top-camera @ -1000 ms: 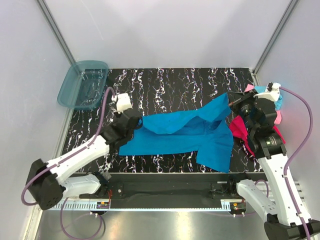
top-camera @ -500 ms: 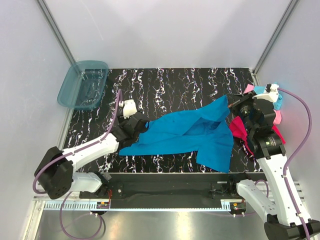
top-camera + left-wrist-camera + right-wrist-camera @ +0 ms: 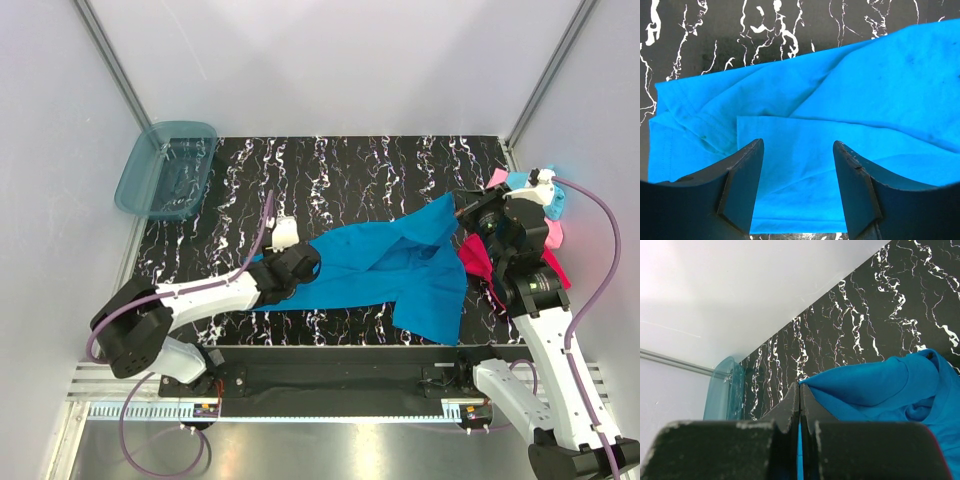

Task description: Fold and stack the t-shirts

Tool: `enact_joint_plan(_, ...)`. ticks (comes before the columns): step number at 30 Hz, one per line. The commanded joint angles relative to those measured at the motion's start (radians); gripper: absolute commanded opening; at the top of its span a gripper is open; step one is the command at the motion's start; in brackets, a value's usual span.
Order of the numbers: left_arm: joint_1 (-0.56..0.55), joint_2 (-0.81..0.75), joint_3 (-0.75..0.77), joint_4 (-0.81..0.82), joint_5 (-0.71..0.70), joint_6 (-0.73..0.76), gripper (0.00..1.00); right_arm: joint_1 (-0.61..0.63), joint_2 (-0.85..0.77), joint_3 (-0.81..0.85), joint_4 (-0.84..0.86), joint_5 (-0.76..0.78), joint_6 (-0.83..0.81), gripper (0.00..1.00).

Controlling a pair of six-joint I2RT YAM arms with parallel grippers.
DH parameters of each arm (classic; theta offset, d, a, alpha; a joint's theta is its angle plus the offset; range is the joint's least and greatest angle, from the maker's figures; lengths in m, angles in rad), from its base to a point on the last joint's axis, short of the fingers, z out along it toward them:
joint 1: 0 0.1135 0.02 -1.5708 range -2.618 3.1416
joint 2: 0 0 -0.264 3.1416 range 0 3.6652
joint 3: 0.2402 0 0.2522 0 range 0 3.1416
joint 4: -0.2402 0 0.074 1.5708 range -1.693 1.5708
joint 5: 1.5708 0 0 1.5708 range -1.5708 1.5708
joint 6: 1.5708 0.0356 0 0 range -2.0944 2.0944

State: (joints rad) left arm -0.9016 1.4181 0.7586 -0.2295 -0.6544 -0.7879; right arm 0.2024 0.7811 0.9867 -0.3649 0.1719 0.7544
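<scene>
across the middle and right half of the black marbled table [image 3: 330, 165], sprawled flat and creased: blue t-shirt [image 3: 400, 270], one layer lapped over another, one corner drawn up toward the table's far right. over the shirt's end nearer the table's left side, left gripper [image 3: 298, 268] held low, jaws parted, nothing between them. seen from its wrist, only blue cloth beneath the two dark fingers [image 3: 742, 185], with a folded edge running crosswise in the gap. whether touching the cloth or just above it, cannot tell. close to the table's right edge, right gripper [image 3: 466, 212] clenched tight on the raised corner of the blue t-shirt, fingers pressed together with a sliver of blue pinched in the seam. along that same right edge, partly under the right arm: magenta t-shirt [image 3: 474, 258], bunched and touching the blue one. heaped toward the table's far right corner: light pink t-shirt [image 3: 553, 236] and light aqua t-shirt [image 3: 521, 180]. at the table's far left corner, partly past the edge: translucent teal bin [image 3: 165, 170].
</scene>
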Motion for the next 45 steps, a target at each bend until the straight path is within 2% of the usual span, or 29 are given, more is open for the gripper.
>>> enact_joint_plan(1, 0.003, -0.013, 0.002, 0.042, -0.028, -0.007, 0.62, -0.003, -0.006, 0.003, 0.041, 0.015, -0.024, 0.0)
enact_joint_plan(12, 0.113, -0.119, -0.097, 0.093, 0.039, 0.018, 0.61, -0.003, 0.014, -0.023, 0.053, 0.009, -0.017, 0.0)
enact_joint_plan(23, 0.121, -0.082, -0.157, 0.167, 0.111, -0.016, 0.61, -0.003, 0.009, -0.028, 0.055, 0.018, -0.015, 0.0)
enact_joint_plan(35, 0.121, -0.07, -0.168, 0.194, 0.127, -0.02, 0.6, -0.003, 0.006, -0.037, 0.057, 0.02, -0.007, 0.0)
enact_joint_plan(45, 0.121, -0.053, -0.166, 0.203, 0.124, -0.016, 0.54, -0.004, 0.0, -0.042, 0.057, 0.021, -0.009, 0.0)
